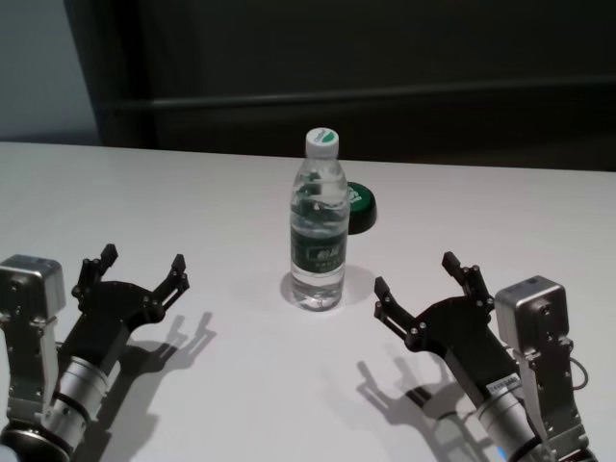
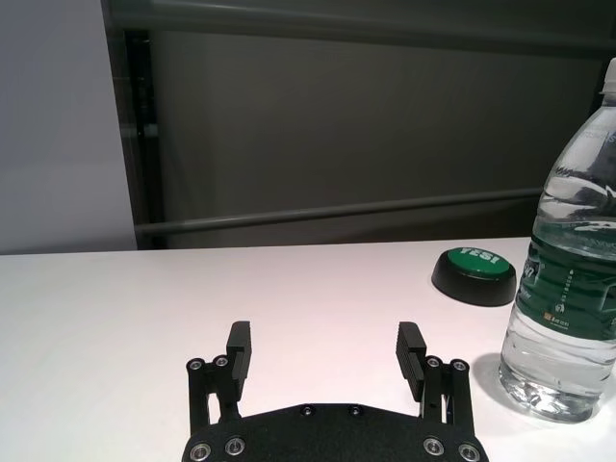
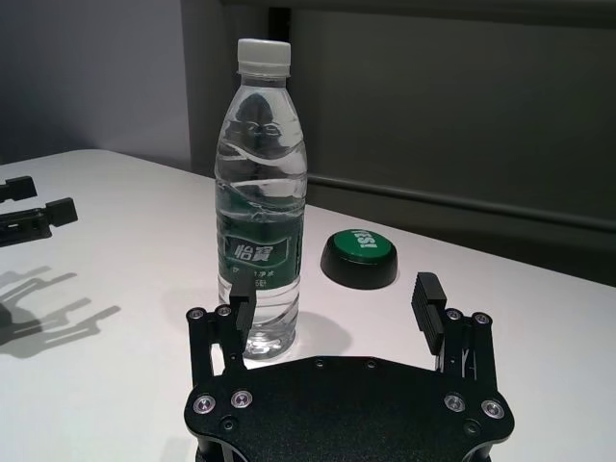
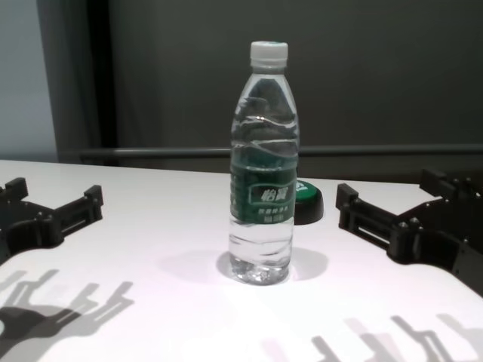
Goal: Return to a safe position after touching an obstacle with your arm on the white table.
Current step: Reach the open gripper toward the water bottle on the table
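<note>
Standing upright mid-surface [image 1: 144, 192], the bottle [image 1: 318, 231] touches neither arm; left pincer [image 1: 141, 269] and right pincer [image 1: 420, 279] hover near, both wide, empty. The retreat looks nearly complete.

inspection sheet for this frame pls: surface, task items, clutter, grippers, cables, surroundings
Surface: white table, smooth, plain; gripper shadows fall on it.
Job's things: water bottle upright near the middle, white cap on, about full, neither gripper touching it.
Clutter: black-and-green disc just behind the bottle, toward the robot's right.
Grippers: left gripper open, low over the table on the bottle's left; right gripper open, low on the bottle's right, nearer the bottle. Both hold nothing.
Cables: one thin cable loop beside the right wrist camera housing.
Surroundings: dark wall with a horizontal rail behind the table.
</note>
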